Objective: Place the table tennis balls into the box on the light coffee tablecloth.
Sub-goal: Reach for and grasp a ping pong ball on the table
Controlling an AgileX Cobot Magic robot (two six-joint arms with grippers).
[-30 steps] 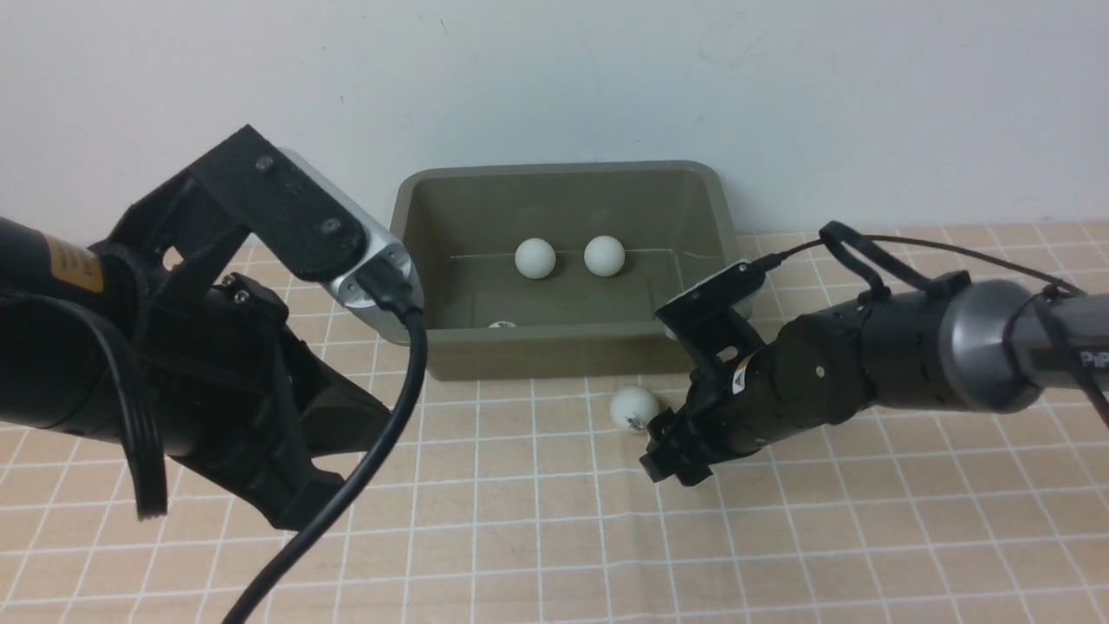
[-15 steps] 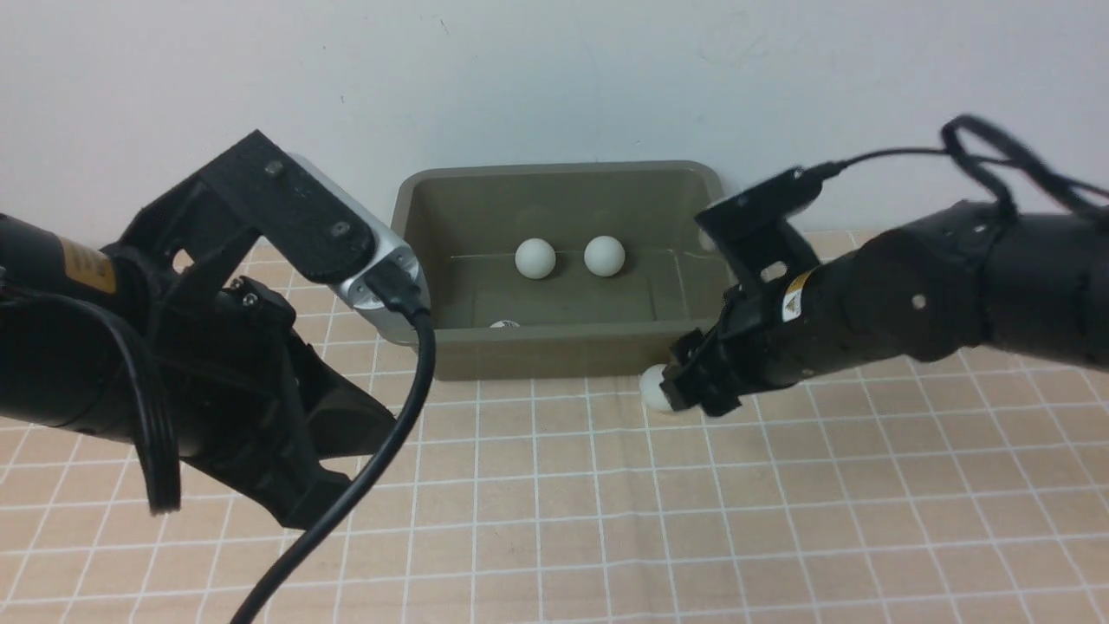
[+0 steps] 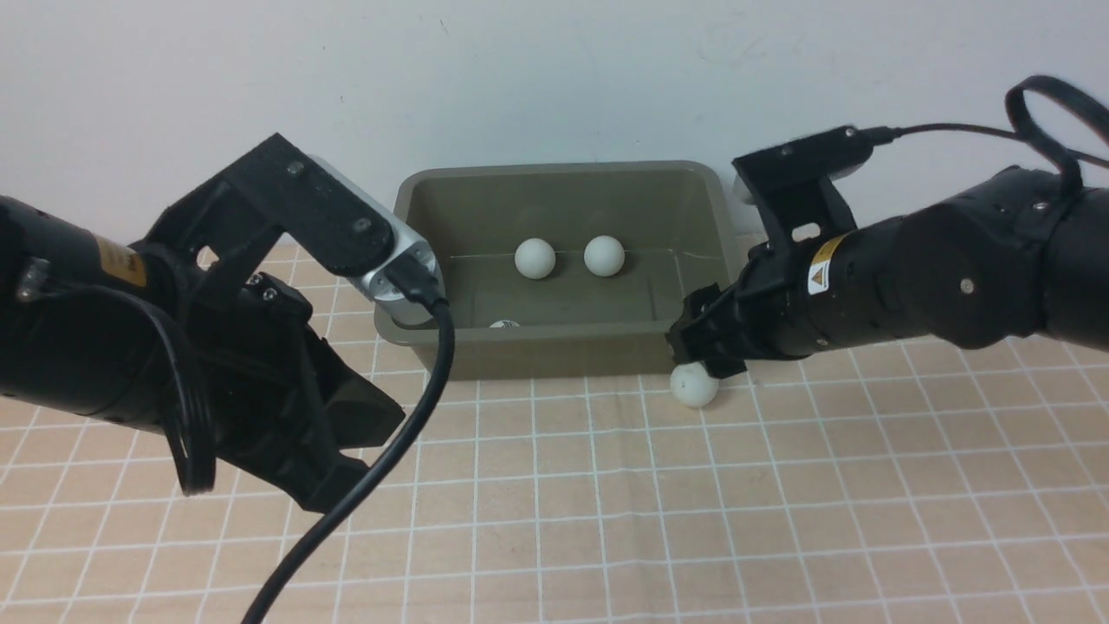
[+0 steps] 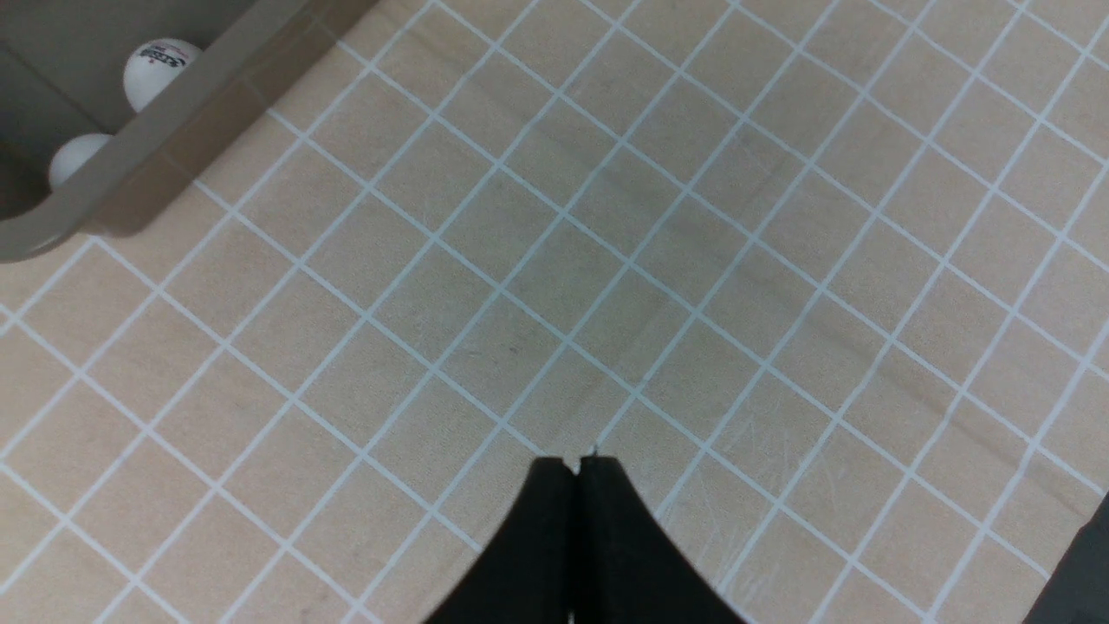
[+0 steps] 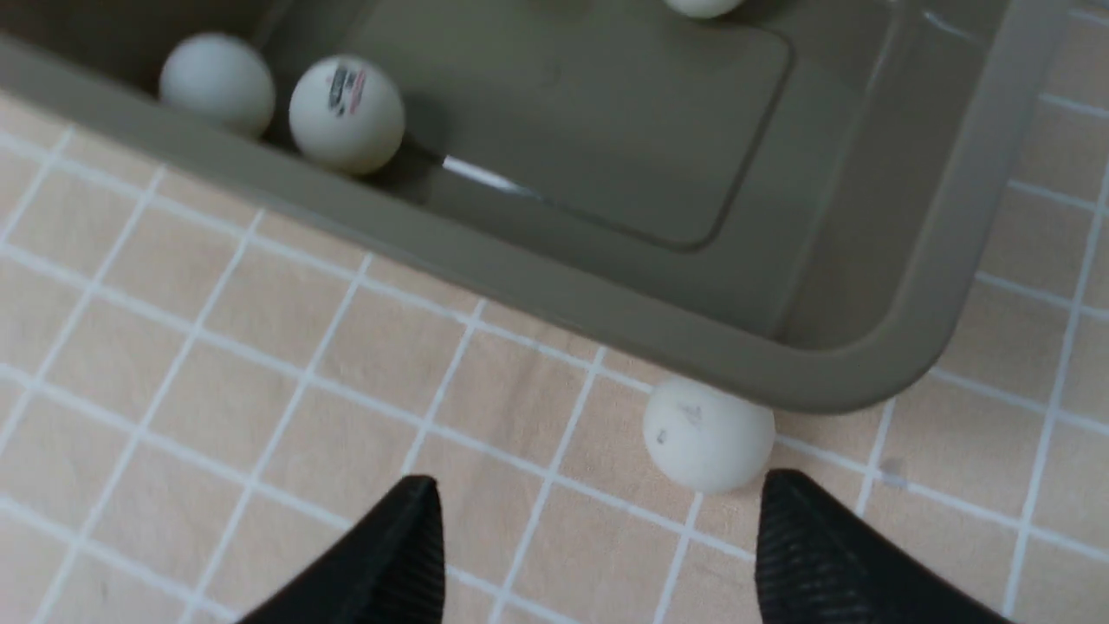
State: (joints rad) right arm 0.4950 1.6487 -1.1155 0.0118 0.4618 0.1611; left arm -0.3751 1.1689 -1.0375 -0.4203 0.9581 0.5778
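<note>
The olive-green box (image 3: 416, 195) stands at the back of the light coffee tablecloth (image 3: 780, 520). Two table tennis balls (image 3: 535, 258) (image 3: 604, 256) lie inside it, and two more lie just behind the front wall. Another ball (image 3: 695, 385) (image 5: 709, 435) rests on the cloth against the box's front right corner. My right gripper (image 5: 598, 494) (image 3: 698, 345) hovers open just over that ball, which lies beyond the fingertips, close to one finger (image 5: 806, 537). My left gripper (image 4: 573, 464) is shut and empty above bare cloth, left of the box (image 4: 130, 147).
A white wall rises right behind the box. My left arm (image 3: 217, 329) and its black cable (image 3: 407, 416) fill the left of the front view, next to the box's left corner. Cloth stretches in front.
The loose ball rolled right along the box's front to its right corner. My right arm rose and swung right after it, jaws staying wide. The left arm edged slightly right.
</note>
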